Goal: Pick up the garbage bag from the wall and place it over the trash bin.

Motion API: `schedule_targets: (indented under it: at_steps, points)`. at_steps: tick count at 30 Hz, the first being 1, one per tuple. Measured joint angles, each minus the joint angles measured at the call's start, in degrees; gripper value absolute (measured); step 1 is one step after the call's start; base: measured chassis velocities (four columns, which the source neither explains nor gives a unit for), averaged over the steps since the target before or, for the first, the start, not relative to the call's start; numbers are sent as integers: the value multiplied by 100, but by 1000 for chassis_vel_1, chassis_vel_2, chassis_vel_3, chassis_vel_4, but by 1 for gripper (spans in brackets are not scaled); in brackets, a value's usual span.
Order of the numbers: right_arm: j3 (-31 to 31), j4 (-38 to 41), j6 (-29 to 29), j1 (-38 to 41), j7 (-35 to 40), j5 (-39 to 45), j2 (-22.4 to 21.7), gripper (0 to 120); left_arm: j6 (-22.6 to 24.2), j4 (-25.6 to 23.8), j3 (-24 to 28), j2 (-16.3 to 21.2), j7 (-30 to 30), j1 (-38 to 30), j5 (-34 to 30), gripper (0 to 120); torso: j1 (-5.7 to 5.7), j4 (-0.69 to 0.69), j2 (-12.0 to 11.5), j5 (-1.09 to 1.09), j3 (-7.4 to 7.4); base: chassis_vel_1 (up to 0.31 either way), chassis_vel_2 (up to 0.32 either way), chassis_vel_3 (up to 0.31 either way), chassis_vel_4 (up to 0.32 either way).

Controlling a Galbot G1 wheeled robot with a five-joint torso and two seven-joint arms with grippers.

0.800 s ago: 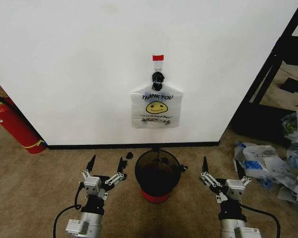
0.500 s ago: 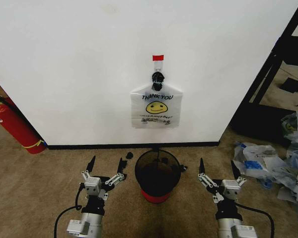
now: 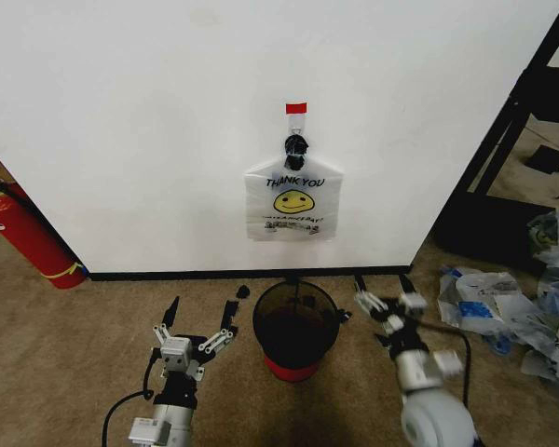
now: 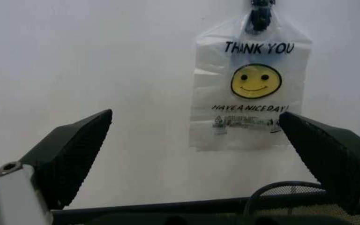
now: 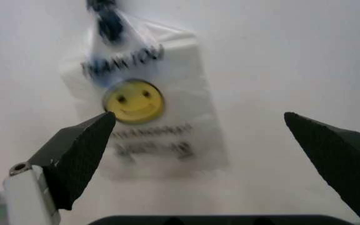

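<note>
While both arms reach out high above the brown carpet (image 3: 65, 354), neither holds anything. Nearest, the left gripper (image 3: 200, 315) sits just to the left of the bin, its two dark fingers spread wide and pointing toward the wall. On the other side, the right gripper (image 3: 382, 284) is raised and angled toward the wall, its fingers likewise spread apart with nothing between them.

Between the two arms stands the trash bin (image 3: 296, 328), a small round black wire-mesh basket with a red base, close to the dark skirting board. Its mesh rim also shows low in the left wrist view (image 4: 292, 190).

Farther back, directly above the bin, the garbage bag (image 3: 293, 203) hangs flat against the white wall (image 3: 121, 140): a thin translucent whitish plastic bag printed with a yellow smiley and "THANK YOU" in dark letters. A black clip (image 3: 296, 144) gathers its top beneath a small red tape patch (image 3: 296, 109).

A red fire extinguisher (image 3: 23, 233) leans at the far left, and a heap of white-and-blue plastic bags (image 3: 503, 307) lies on the floor to the right.
</note>
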Motion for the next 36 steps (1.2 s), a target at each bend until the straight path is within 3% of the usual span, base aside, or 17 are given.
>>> schedule_targets:
  at_steps: [4,6,10,16,36]
  points:
    - [-636,-678,-191,1443,-459,978,-146,100,-13,-29,-18,-123,-36,77,86,100,0,1,0,0,0,0,0,0,0]
    - [-809,-901,-218,1776,-540,1183,-128,100,-17,-35,-30,-137,-42,99,101,100,0,3,0,-2,0,0,0,0,0]
    - [-1306,-1652,-291,2811,-659,1761,97,100,-67,-38,-56,-91,-50,117,170,100,0,1,0,-2,0,0,0,0,0]
    - [-1663,-2211,-439,3758,-683,2302,523,100,-65,-81,-76,-109,-54,79,146,100,0,1,0,-4,0,0,0,0,0]
    - [-1759,-2996,-579,4348,-535,2578,916,100,-86,-88,-71,-119,-41,107,87,100,-1,1,1,-2,-1,0,0,0,0]
